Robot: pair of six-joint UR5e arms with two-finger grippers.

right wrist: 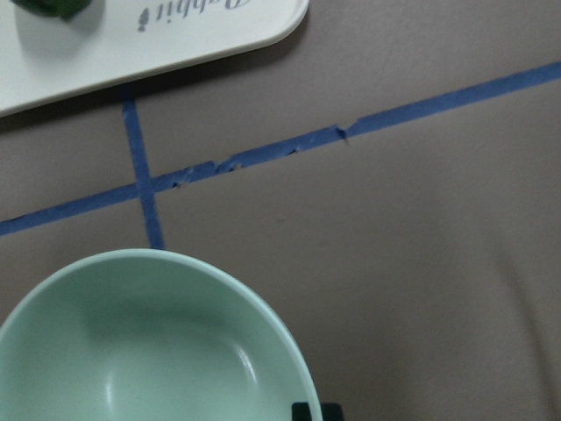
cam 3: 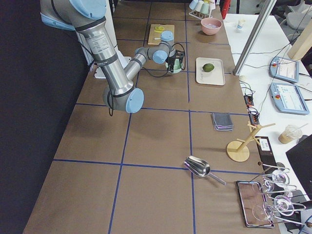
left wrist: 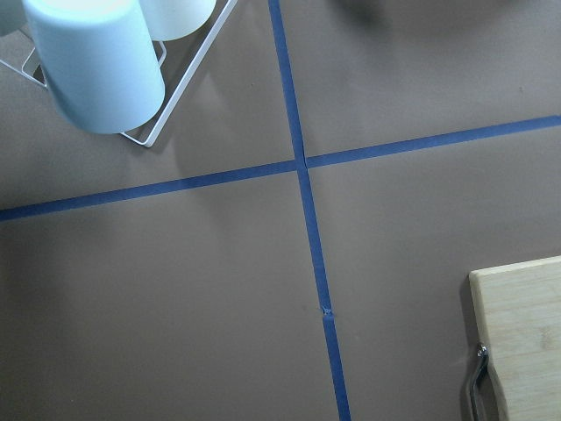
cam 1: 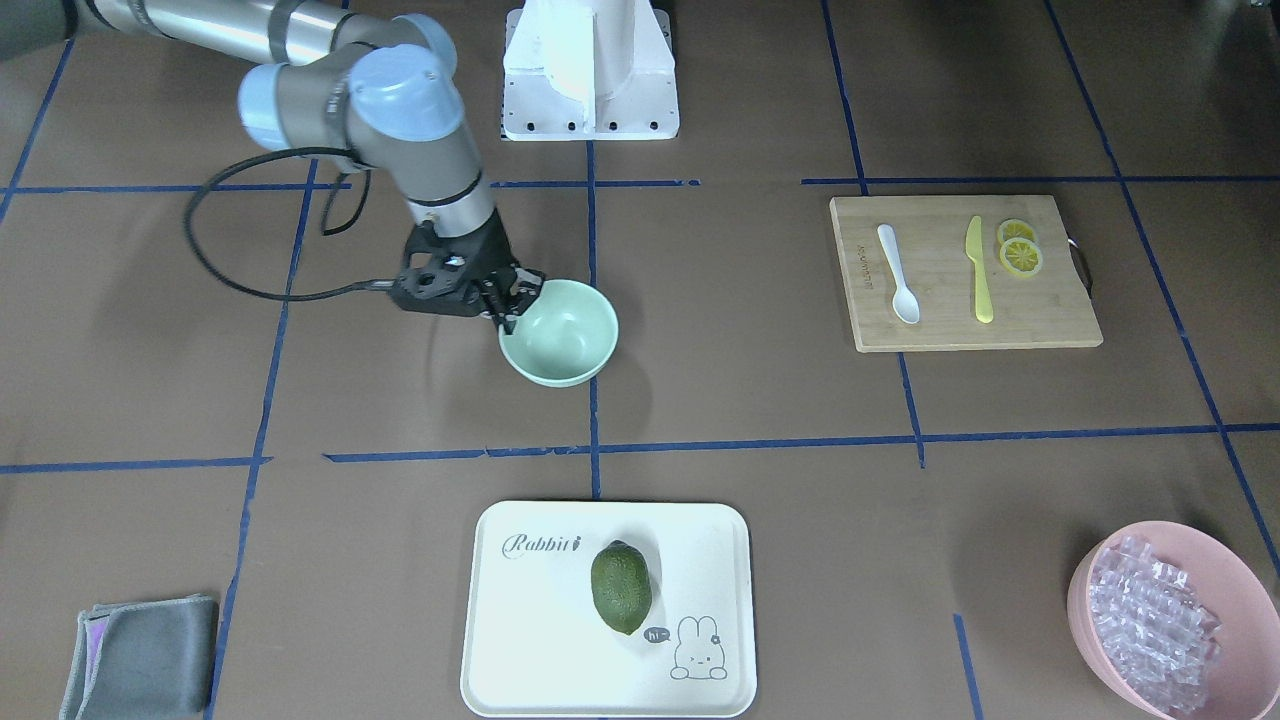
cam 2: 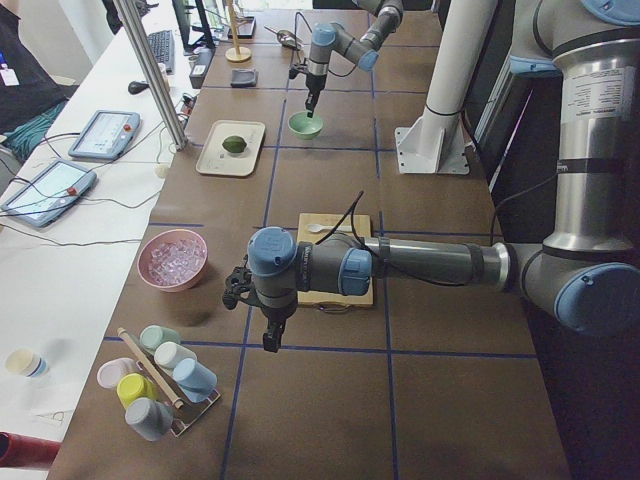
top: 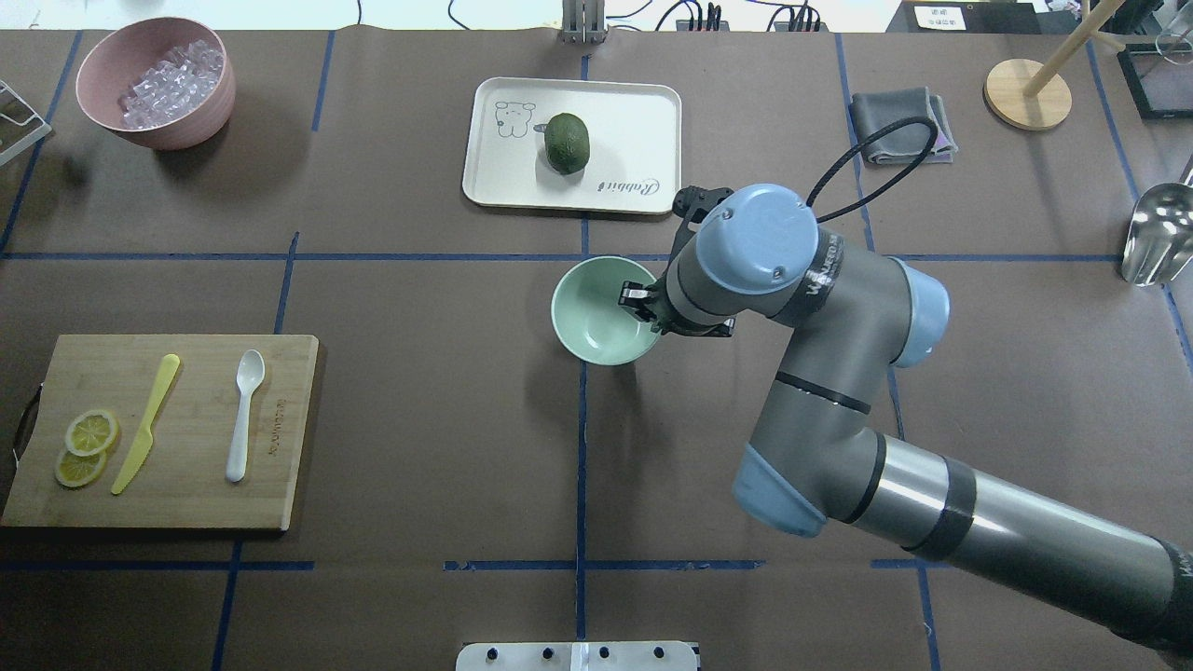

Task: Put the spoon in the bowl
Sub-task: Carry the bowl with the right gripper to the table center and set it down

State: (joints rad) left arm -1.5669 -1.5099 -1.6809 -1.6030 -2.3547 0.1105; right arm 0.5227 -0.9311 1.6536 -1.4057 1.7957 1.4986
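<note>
The white spoon (cam 1: 897,272) lies on a wooden cutting board (cam 1: 1050,320), beside a yellow knife (cam 1: 978,270); it also shows in the overhead view (top: 244,410). The mint-green bowl (cam 1: 565,335) sits near the table's middle (top: 596,312) and is empty. My right gripper (cam 1: 512,300) is at the bowl's rim, one finger inside and one outside, shut on it. The right wrist view shows the bowl (right wrist: 149,351) close below. My left gripper (cam 2: 270,340) shows only in the exterior left view, pointing down beyond the board's end; I cannot tell whether it is open.
Lemon slices (cam 1: 1020,250) lie on the board. A white tray (cam 1: 540,650) holds a green fruit (cam 1: 620,587). A pink bowl (cam 1: 1090,610) of clear cubes and a grey cloth (cam 1: 140,655) sit at the far corners. A cup rack (left wrist: 96,61) stands below the left wrist.
</note>
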